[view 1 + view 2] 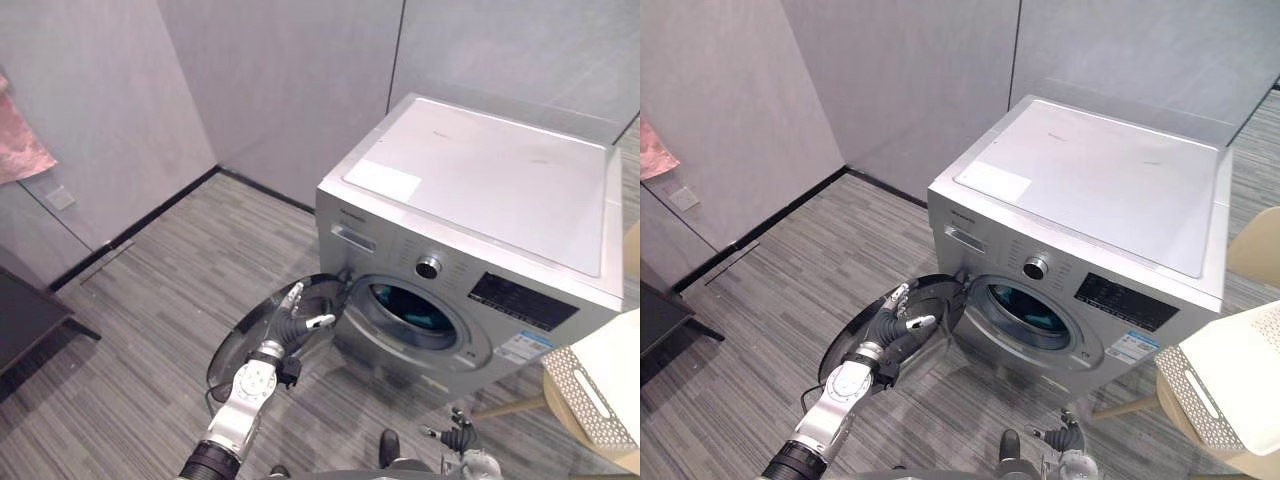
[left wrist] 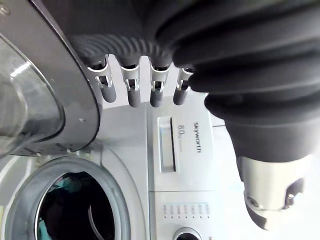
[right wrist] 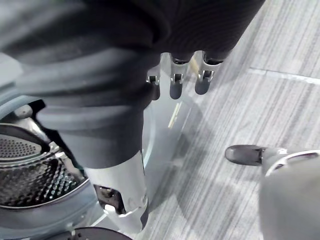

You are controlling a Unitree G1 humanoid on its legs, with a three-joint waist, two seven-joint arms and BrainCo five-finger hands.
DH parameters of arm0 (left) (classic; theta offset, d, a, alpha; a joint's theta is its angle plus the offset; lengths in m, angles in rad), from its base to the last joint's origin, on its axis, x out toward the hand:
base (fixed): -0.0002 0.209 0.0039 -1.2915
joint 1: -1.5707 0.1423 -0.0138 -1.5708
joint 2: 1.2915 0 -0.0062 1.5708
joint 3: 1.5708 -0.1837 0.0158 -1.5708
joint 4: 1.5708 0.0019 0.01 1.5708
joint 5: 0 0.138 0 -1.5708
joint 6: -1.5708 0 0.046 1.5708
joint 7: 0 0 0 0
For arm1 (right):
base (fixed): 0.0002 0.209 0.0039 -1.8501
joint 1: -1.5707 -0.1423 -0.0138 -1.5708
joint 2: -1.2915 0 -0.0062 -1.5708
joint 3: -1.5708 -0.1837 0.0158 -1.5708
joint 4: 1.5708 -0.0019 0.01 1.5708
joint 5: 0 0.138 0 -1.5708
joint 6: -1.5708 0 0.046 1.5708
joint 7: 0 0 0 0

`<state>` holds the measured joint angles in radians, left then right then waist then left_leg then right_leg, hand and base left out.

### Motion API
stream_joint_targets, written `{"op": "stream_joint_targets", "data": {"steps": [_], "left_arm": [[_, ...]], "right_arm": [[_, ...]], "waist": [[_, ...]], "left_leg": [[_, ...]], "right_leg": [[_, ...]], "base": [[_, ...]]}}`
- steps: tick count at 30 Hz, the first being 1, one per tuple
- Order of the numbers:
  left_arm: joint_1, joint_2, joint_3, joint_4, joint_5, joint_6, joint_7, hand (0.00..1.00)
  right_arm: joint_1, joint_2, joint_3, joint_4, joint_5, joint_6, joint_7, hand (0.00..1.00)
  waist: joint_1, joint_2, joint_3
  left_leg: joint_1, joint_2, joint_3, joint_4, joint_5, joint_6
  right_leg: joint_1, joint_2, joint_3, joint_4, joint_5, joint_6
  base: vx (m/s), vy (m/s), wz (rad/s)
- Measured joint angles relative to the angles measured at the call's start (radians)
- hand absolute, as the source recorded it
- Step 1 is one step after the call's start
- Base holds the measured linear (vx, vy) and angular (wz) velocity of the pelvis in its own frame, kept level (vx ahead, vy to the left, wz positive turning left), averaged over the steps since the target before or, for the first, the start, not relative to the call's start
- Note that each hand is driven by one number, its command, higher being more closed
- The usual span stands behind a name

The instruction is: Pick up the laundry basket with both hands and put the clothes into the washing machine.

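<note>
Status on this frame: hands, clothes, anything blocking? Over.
Left hand open at the open door's rim. Right hand open, empty, low before the washer. Clothes in the drum; basket off right. Nothing blocking.

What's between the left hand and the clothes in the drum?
Left eye view: between left hand and clothes, just the open door's edge and the port's grey ring.

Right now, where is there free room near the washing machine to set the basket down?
The top of the washing machine is bare. The floor between the wall and the open door is free. In front of the drum it is crowded: the door and the left hand stand there. The basket fills the right side.
</note>
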<state>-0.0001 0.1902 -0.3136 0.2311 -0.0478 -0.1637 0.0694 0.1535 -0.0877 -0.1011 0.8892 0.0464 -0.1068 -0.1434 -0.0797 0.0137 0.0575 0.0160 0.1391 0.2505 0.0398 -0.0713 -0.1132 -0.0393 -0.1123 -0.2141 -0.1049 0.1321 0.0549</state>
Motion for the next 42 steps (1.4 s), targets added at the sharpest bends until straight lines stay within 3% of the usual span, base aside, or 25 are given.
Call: {"op": "stream_joint_targets", "data": {"steps": [4, 8, 16, 23, 29, 32, 33, 35, 36, 37, 38, 39, 40, 41, 42], "left_arm": [[-0.001, 0.0, 0.076, -0.012, 0.028, 0.0, 0.035, 0.0], [-0.006, 0.02, 0.234, 0.073, 0.121, 0.005, 0.115, 0.0], [-0.029, 0.112, 0.498, 0.253, 0.143, 0.064, 0.225, 0.0], [-0.116, 0.224, 0.52, 0.518, 0.141, 0.09, 0.21, 0.0], [-0.144, 0.215, 0.513, 0.64, 0.137, 0.089, 0.164, 0.0], [-0.151, 0.207, 0.513, 0.663, 0.128, 0.089, 0.151, 0.0], [-0.149, 0.205, 0.519, 0.66, 0.119, 0.087, 0.148, 0.0], [-0.14, 0.203, 0.524, 0.658, 0.097, 0.084, 0.143, 0.0], [-0.134, 0.198, 0.531, 0.666, 0.097, 0.091, 0.145, 0.0], [-0.137, 0.176, 0.549, 0.681, 0.096, 0.094, 0.14, 0.0], [-0.14, 0.162, 0.548, 0.678, 0.095, 0.094, 0.141, 0.0], [-0.136, 0.141, 0.545, 0.656, 0.085, 0.09, 0.143, 0.0], [-0.115, 0.124, 0.545, 0.644, 0.081, 0.091, 0.141, 0.0], [-0.1, 0.121, 0.542, 0.638, 0.078, 0.089, 0.14, 0.0], [-0.101, 0.109, 0.54, 0.642, 0.077, 0.09, 0.138, 0.0]], "right_arm": [[0.001, -0.003, 0.0, 0.0, -0.002, 0.0, 0.014, 0.0], [0.007, -0.006, 0.0, 0.0, -0.009, -0.001, 0.015, 0.0], [0.031, -0.025, -0.003, 0.0, -0.01, -0.002, 0.018, 0.0], [0.042, -0.038, -0.021, 0.034, -0.01, -0.002, 0.04, 0.0], [0.043, -0.045, -0.019, 0.039, -0.018, 0.001, 0.051, 0.0], [-0.002, -0.056, -0.013, 0.038, -0.018, 0.002, 0.051, 0.0], [-0.022, -0.061, 0.003, 0.035, -0.018, 0.002, 0.05, 0.0], [-0.049, -0.074, 0.044, 0.025, -0.018, -0.001, 0.043, 0.0], [-0.082, -0.089, 0.067, 0.022, -0.02, 0.0, 0.04, 0.0], [-0.099, -0.088, 0.057, 0.027, -0.02, 0.003, 0.038, 0.0], [-0.096, -0.085, 0.057, 0.036, -0.02, 0.01, 0.036, 0.0], [-0.083, -0.082, 0.058, 0.038, -0.021, 0.015, 0.039, 0.0], [-0.074, -0.077, 0.059, 0.038, -0.023, 0.015, 0.039, 0.0], [-0.082, -0.072, 0.06, 0.034, -0.023, 0.016, 0.039, 0.0], [-0.101, -0.068, 0.061, 0.032, -0.023, 0.016, 0.037, 0.0]], "waist": [[-0.016, 0.001, 0.001], [-0.015, 0.0, 0.004], [-0.013, -0.01, 0.011], [-0.016, -0.03, 0.024], [-0.015, -0.036, 0.035], [-0.014, -0.039, 0.067], [-0.011, -0.047, 0.075], [0.024, -0.048, 0.081], [0.045, -0.029, 0.098], [0.023, 0.003, 0.115], [0.026, 0.001, 0.113], [0.036, 0.005, 0.119], [0.046, -0.009, 0.108], [0.054, -0.036, 0.093], [0.059, -0.029, 0.094]], "left_leg": [[0.009, 0.004, -0.025, -0.006, 0.0, 0.0], [0.034, 0.018, -0.025, -0.008, 0.0, 0.0], [0.064, 0.024, 0.049, -0.026, -0.015, 0.0], [0.08, 0.016, 0.08, -0.022, -0.038, 0.01], [0.056, 0.008, 0.145, 0.016, -0.074, 0.017], [0.024, 0.001, 0.197, 0.057, -0.102, 0.025], [-0.007, 0.0, 0.224, 0.095, -0.113, 0.037], [-0.087, 0.002, 0.24, 0.171, -0.114, 0.093], [-0.093, 0.004, 0.224, 0.158, -0.126, 0.143], [-0.065, 0.033, 0.213, 0.139, -0.134, 0.08], [-0.064, 0.031, 0.213, 0.142, -0.131, 0.075], [-0.053, 0.036, 0.216, 0.144, -0.125, 0.068], [-0.054, 0.034, 0.214, 0.155, -0.121, 0.063], [-0.074, 0.029, 0.215, 0.173, -0.12, 0.061], [-0.091, 0.039, 0.215, 0.181, -0.117, 0.056]], "right_leg": [[0.002, 0.014, 0.004, 0.0, 0.0, 0.0], [0.011, 0.038, 0.031, 0.0, 0.0, -0.001], [-0.022, 0.06, 0.109, 0.001, 0.008, -0.013], [-0.039, 0.063, 0.163, 0.005, 0.009, -0.012], [-0.09, 0.064, 0.239, 0.005, 0.028, 0.0], [-0.143, 0.065, 0.3, 0.005, 0.058, 0.004], [-0.177, 0.068, 0.284, 0.006, 0.089, -0.012], [-0.252, 0.085, 0.23, 0.006, 0.211, -0.035], [-0.28, 0.111, 0.204, 0.006, 0.291, 0.006], [-0.287, 0.089, 0.101, 0.198, 0.06, -0.067], [-0.307, 0.07, 0.068, 0.349, -0.074, -0.103], [-0.299, 0.05, 0.034, 0.538, -0.218, -0.065], [-0.234, 0.041, 0.042, 0.52, -0.281, -0.025], [-0.196, 0.048, 0.069, 0.414, -0.298, -0.02], [-0.189, 0.066, 0.073, 0.358, -0.264, -0.067]], "base": [[-0.03, -0.03, -0.09], [0.03, -0.033, -0.25], [0.09, 0.006, -0.29], [0.07, 0.019, -0.26], [-0.02, 0.002, -0.39], [-0.1, -0.019, -0.65], [-0.12, -0.04, -0.87], [-0.17, -0.051, -1.21], [-0.21, -0.01, -0.89], [-0.18, 0.0, -0.52], [-0.07, -0.03, 0.07], [-0.03, -0.094, 0.04], [0.01, -0.16, -0.07], [0.01, -0.15, -0.06], [0.0, -0.161, -0.13]]}}
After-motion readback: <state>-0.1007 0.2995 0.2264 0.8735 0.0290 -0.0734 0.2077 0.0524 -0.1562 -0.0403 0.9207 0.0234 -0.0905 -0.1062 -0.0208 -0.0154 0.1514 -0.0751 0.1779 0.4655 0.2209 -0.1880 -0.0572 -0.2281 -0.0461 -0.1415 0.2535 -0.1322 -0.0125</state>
